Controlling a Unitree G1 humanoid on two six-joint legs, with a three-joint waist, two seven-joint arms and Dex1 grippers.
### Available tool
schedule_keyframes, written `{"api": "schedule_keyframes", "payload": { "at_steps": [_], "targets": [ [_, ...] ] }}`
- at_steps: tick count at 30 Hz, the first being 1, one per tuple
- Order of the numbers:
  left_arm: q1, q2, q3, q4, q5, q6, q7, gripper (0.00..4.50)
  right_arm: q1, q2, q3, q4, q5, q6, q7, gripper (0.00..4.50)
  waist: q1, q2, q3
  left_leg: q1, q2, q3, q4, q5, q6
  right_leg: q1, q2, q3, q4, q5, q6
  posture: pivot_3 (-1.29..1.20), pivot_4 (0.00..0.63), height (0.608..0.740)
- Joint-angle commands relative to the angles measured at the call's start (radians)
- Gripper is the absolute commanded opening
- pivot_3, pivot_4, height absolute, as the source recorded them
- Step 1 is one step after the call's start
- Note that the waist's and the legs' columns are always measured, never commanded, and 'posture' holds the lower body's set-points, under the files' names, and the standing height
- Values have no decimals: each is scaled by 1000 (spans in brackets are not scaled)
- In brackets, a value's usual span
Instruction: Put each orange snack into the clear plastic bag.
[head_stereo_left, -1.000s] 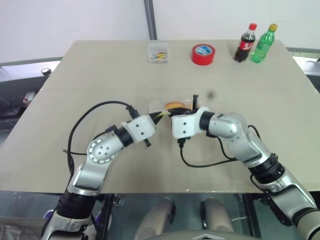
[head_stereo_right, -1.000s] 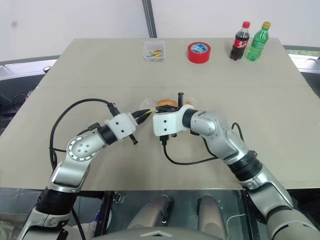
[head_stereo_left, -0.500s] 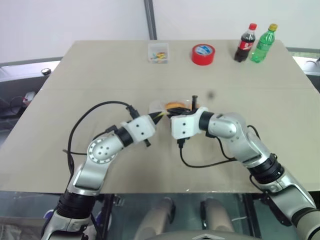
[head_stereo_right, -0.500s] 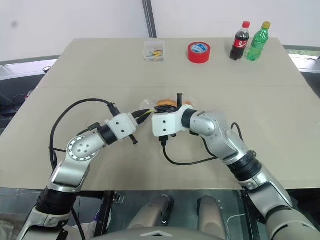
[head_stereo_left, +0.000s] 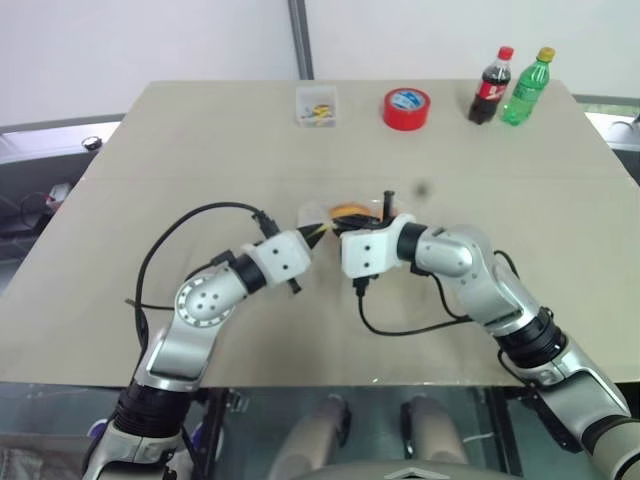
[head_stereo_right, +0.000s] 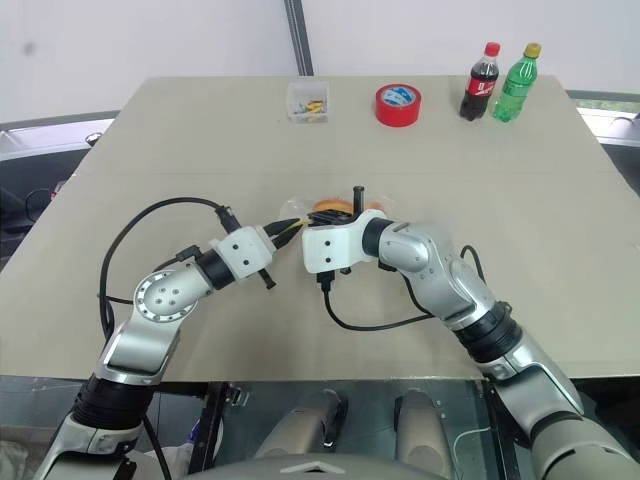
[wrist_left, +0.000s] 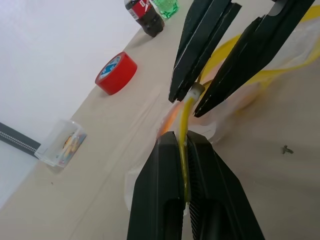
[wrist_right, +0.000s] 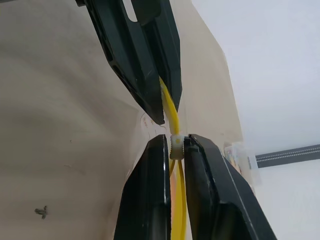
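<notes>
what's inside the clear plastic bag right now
Through the clear plastic bag, orange shows: at least one orange snack is inside. Whether both are in cannot be told; the grippers cover part of it. The left gripper pinches its yellow strip and the right gripper the strip's white slider.

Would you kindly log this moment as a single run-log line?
left end effector: shut on yellow strip | right end effector: shut on white slider | clear plastic bag: on table, orange snack inside

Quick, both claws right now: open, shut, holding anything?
Left claw: shut on the yellow strip of the clear plastic bag.
Right claw: shut on the strip's white slider.
</notes>
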Motion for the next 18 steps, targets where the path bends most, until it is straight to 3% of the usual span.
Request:
{"api": "schedule_keyframes", "payload": {
  "at_steps": [1,10,18],
  "targets": [
    [-1,2,10,-34,0,-7,11,0,-12,3,-31,-46,13,3,1,15,0,0,0,0,0,0,0,0,0,0,0,0,0,0,0,0,150,710],
    [-12,-8,27,-23,-14,-11,23,0,9,-9,-51,-60,10,45,-7,15,1,0,0,0,0,0,0,0,0,0,0,0,0,0,0,0,150,710],
    [-26,-13,83,4,-40,-27,49,0,126,-136,-181,-75,-27,192,-47,15,5,0,0,-1,0,0,0,0,0,-1,-1,0,0,0,0,0,150,710]
  ]
}}
